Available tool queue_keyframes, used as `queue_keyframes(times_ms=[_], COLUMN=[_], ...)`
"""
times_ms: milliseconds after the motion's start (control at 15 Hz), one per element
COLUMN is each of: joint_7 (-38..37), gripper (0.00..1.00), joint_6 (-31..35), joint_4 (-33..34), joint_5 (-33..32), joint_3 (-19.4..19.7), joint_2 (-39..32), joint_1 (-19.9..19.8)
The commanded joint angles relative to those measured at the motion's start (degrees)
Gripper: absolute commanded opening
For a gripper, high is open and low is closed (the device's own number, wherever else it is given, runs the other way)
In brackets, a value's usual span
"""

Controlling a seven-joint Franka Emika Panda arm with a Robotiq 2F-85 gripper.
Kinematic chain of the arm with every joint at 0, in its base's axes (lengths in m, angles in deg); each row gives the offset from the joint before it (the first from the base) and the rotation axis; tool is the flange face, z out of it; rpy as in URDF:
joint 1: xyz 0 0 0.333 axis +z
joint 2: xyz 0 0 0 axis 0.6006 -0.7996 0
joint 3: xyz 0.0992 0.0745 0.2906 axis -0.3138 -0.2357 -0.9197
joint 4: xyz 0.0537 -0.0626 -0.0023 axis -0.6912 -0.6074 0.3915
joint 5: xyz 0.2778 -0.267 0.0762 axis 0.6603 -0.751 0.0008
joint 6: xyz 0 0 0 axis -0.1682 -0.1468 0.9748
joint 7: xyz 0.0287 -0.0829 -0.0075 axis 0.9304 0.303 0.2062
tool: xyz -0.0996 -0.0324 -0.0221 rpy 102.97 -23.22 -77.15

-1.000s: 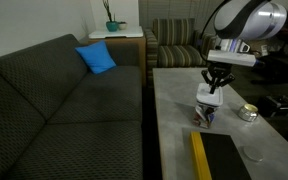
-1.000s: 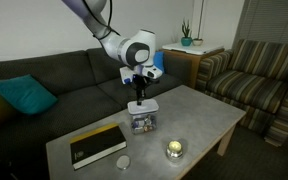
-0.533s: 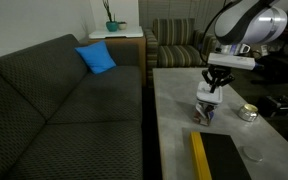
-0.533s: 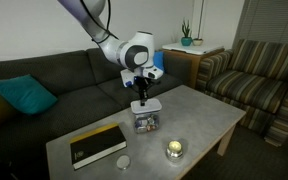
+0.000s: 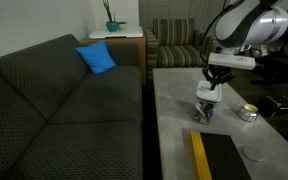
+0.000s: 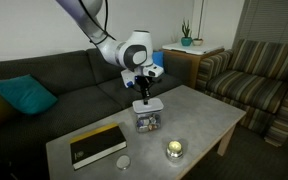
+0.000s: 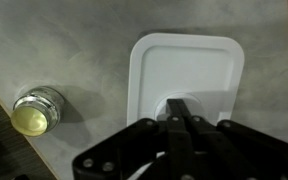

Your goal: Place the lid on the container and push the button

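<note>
The white lid (image 7: 184, 70) lies flat on top of the clear container (image 6: 145, 122) (image 5: 205, 113) on the grey table. It also shows in both exterior views (image 6: 147, 104) (image 5: 208, 96). My gripper (image 7: 181, 108) is shut, its fingertips pressed together and pointing straight down onto a round button area in the middle of the lid. In both exterior views the gripper (image 6: 142, 96) (image 5: 216, 87) stands directly above the lid, touching it. The jar's dark and orange contents show through its wall.
A small round silvery-yellow tin (image 7: 37, 111) (image 6: 174, 150) (image 5: 248, 113) stands on the table beside the jar. A dark book with a yellow spine (image 6: 96, 143) (image 5: 216, 158) lies near the table's end. A dark sofa (image 5: 54, 100) runs along the table.
The gripper has moved a little toward the armchair, and the jar has shifted with it; the lid remains on the jar.
</note>
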Motion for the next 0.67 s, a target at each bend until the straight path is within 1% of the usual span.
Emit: queue_keyframes(times_ms=[0,133,600], joint_7=[-0.46,0.06,2.40], gripper=[0.00,0.00,0.00], joint_6=[2.89,3.65,7.07], joint_4=[-4.51,-4.10,-2.23], joint_5=[-0.59,-0.28,1.14], joint_3=[2.35,2.46,0.30], joint_2=[2.71,2.21,0.81], joint_1=[1.54,1.26,-0.90])
